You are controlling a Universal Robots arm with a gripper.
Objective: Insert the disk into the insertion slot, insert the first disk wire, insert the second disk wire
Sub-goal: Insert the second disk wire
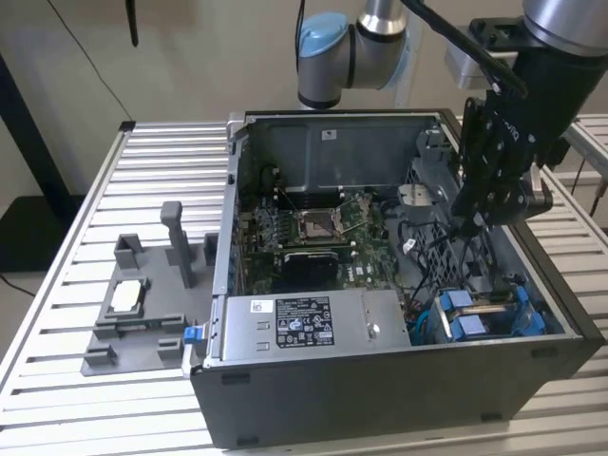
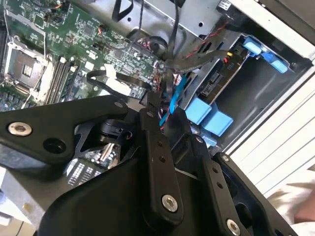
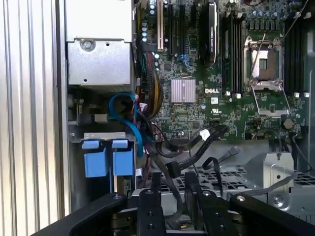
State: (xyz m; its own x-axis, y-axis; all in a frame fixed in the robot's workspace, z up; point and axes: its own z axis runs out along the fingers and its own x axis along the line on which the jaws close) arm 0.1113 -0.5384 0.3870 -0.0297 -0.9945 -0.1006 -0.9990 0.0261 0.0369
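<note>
Disk (image 1: 486, 312) seated in slot, corner of case (image 1: 380, 404) at exterior view's right, blue carrier tabs facing up for access. Gripper (image 1: 467, 224) low beside bay, open by black wire (image 3: 173, 170) near plug end.

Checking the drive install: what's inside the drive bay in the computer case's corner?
Two blue carrier tabs show in the drive bay, a blue cable beside it. The disk's body shows between the blue tabs.
</note>
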